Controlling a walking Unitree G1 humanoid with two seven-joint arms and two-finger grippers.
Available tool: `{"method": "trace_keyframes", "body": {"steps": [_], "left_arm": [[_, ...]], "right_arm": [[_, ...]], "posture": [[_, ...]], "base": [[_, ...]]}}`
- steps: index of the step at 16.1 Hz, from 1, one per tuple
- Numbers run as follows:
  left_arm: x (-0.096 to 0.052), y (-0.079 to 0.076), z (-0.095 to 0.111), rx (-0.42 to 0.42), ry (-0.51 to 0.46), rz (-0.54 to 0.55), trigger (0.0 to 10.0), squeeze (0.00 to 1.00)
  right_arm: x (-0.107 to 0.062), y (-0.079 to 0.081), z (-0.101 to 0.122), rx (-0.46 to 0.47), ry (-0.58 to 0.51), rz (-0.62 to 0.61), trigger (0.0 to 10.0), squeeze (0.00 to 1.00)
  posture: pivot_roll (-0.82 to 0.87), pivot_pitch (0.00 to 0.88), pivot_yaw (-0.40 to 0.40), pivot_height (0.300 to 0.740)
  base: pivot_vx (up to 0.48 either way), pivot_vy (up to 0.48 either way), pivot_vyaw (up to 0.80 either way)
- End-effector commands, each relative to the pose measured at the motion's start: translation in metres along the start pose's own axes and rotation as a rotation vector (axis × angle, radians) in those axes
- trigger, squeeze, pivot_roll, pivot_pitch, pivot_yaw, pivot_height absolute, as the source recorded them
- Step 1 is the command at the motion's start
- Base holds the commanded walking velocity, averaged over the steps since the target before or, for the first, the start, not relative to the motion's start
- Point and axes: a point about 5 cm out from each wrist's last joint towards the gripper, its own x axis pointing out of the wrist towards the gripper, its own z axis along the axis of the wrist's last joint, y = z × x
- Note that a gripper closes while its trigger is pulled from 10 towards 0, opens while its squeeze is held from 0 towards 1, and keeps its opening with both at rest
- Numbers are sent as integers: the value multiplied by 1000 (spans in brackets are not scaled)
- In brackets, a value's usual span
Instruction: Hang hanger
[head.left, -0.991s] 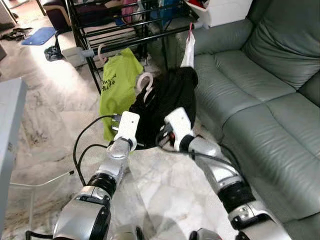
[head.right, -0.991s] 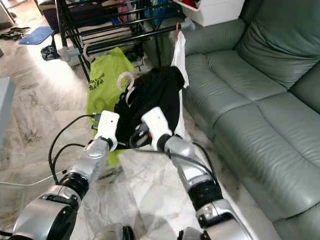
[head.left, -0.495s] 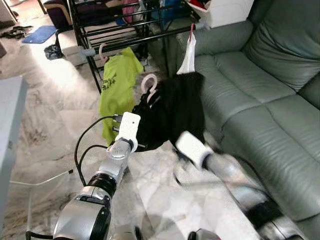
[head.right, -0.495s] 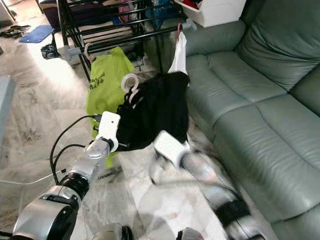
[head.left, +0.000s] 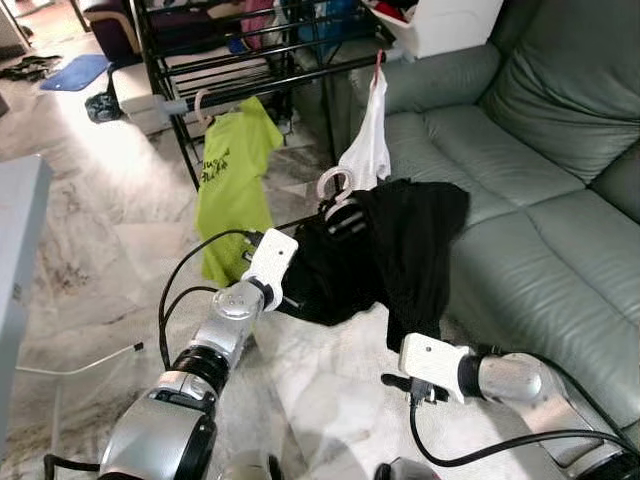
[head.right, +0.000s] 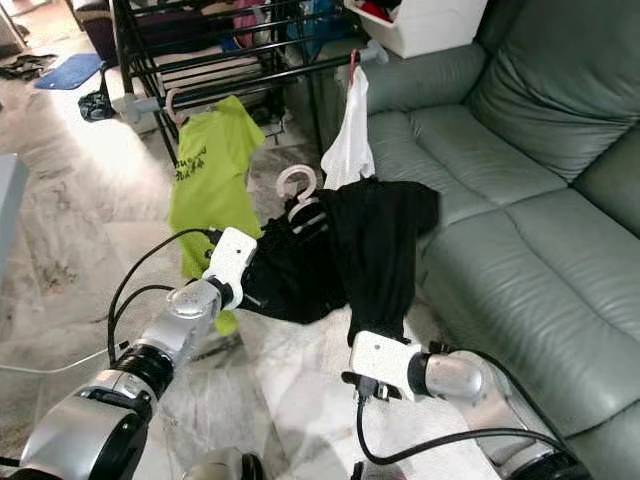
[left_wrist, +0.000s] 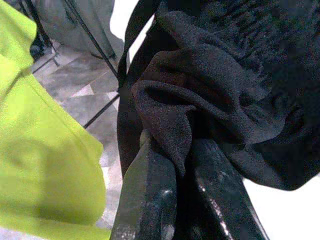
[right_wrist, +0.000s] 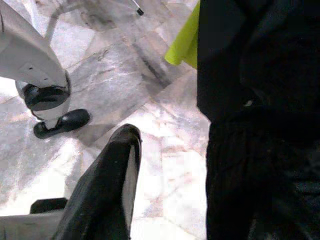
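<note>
The left end effector (left_wrist: 175, 165) is pinching a fold of the black garment (head.left: 390, 255), its two black fingers (left_wrist: 150, 195) pressed onto the cloth. The garment hangs on a pale hanger (head.left: 335, 195), held in the air in front of the black drying rack (head.left: 250, 60) and beside the green sofa (head.left: 540, 180). The hook points up toward the rack; the hanger's long axis seems to run across, left to right, though cloth hides most of it. A lime shirt (head.left: 235, 180) and a white garment (head.left: 368, 150) hang from the rack rail. The right end effector (right_wrist: 115, 185) sits low above the marble floor (head.left: 100, 230), just beside the garment's hem; whether it is spread I cannot tell.
</note>
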Motion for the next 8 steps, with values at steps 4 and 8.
{"method": "trace_keyframes", "body": {"steps": [4, 8], "left_arm": [[-5, 34, 35, -57, -191, 147, 0, 0], [-7, 46, 43, -151, -249, 229, 0, 0]], "right_arm": [[-6, -25, -24, -1, 107, -272, 10000, 1000], [-20, -65, -15, 546, -265, -879, 10000, 1000]], "posture": [[-70, 0, 67, 740], [-82, 0, 71, 740]], "base": [[0, 0, 0], [0, 0, 0]]}}
